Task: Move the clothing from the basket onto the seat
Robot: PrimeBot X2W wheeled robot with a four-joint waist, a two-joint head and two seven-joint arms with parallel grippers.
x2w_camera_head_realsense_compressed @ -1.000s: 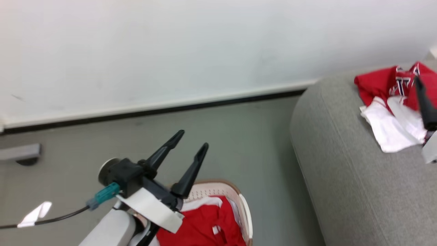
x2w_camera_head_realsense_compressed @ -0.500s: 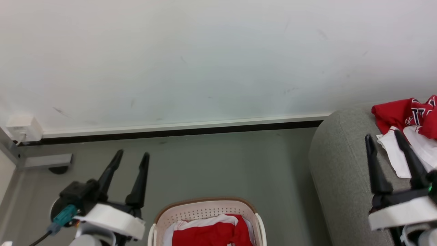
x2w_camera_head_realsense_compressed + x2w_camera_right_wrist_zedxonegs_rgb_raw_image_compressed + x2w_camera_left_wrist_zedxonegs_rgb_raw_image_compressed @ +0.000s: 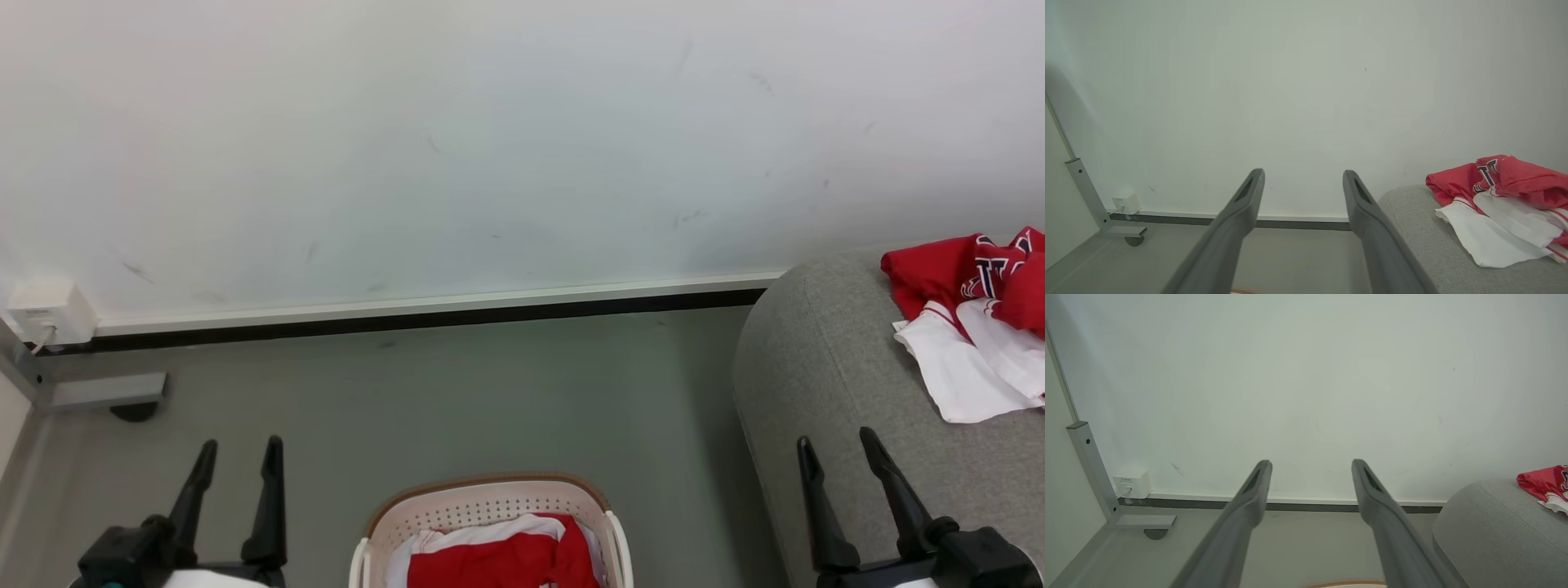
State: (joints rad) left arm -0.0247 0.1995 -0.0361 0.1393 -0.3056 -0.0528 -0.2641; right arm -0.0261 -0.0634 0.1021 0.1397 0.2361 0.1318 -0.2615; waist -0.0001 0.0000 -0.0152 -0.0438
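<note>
Clothing (image 3: 490,565): red and white, in two lots. One is bunched inside the basket (image 3: 490,508) at bottom centre of the head view. The other is heaped on the seat (image 3: 816,367) at the right edge, with red folds uppermost, a white panel spread below and dark lettering showing.

Far left, mid-frame: white socket box (image 3: 49,312) low on the wall (image 3: 490,147). Under it, a grey metal foot (image 3: 106,390) on the floor (image 3: 490,392).

Lower left: left claw (image 3: 241,447), fingers pointing up the frame, spread apart with nothing between them. It is seen against the floor, left of the basket and apart from it.

Bottom centre: the basket is cut off by the lower edge. Brown rim band, rows of small holes, the fabric lying below the rim.

A dark skirting (image 3: 441,317) runs across the frame behind, as far as the seat.

Lower right: right claw (image 3: 835,438), fingers likewise spread and empty, seen against the seat's rounded grey edge. The heap on the seat lies further up and to the right, apart from the fingertips. The right wrist view has it at right, beyond the spread fingers.
</note>
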